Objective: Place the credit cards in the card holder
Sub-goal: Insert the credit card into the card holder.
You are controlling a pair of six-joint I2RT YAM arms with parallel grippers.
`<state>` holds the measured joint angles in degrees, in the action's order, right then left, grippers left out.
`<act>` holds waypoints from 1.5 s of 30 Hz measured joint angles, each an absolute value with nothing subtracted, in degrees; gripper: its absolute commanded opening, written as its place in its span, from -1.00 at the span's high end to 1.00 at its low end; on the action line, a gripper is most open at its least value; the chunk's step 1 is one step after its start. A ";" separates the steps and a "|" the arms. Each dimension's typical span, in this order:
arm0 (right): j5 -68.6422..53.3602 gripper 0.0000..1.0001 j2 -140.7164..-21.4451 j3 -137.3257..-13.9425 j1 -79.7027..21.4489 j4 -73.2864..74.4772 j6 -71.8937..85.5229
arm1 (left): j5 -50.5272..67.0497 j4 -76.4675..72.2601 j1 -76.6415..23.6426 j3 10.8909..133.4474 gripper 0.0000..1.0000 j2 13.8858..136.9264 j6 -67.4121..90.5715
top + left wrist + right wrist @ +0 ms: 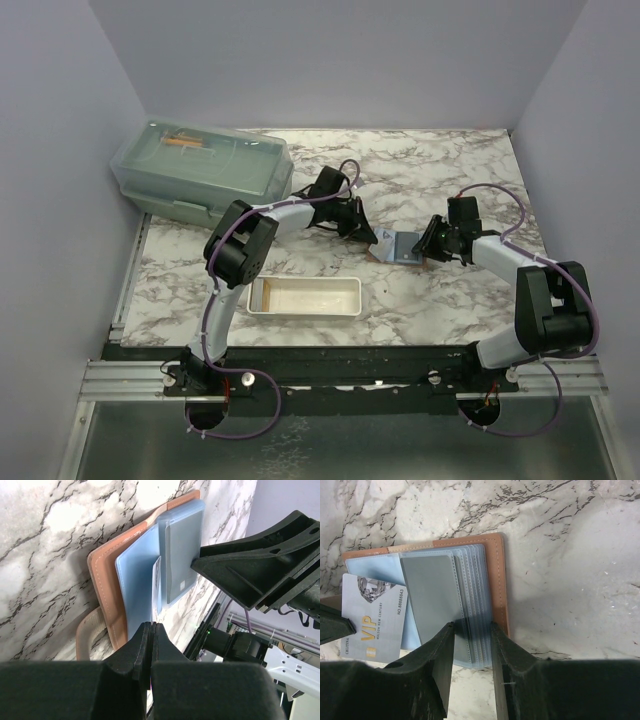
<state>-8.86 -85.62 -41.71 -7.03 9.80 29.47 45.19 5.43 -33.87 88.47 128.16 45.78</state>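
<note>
There on the marble-patterned table (570, 555) between the arms lies the tan-brown leather folding card holder (497, 580), opened flat, its clear plastic sleeves (475, 565) fanned and a plain grey card (432, 595) tucked in one. The left gripper (151, 630) pinches a pale blue-grey VIP credit card (372, 625) at the holder's edge. The right gripper (470, 640) has its jaws parted over the sleeves.

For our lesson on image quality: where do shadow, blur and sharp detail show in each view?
Top external: soft, even light, only faint shadows on the table. Left wrist: left gripper nearly black, detail lost; card holder sharp. Right wrist: credit card print crisp; holder shadow falls to its right.
</note>
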 measured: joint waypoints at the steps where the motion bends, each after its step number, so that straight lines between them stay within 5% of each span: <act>1: -8.86 0.32 -85.62 -41.71 -7.03 9.80 29.47 | 45.17 5.30 -33.87 88.14 1.00 128.03 45.78; 45: -10.20 0.33 -86.26 -41.74 -7.03 8.73 28.86 | 45.63 2.81 -34.26 84.40 1.00 124.97 46.72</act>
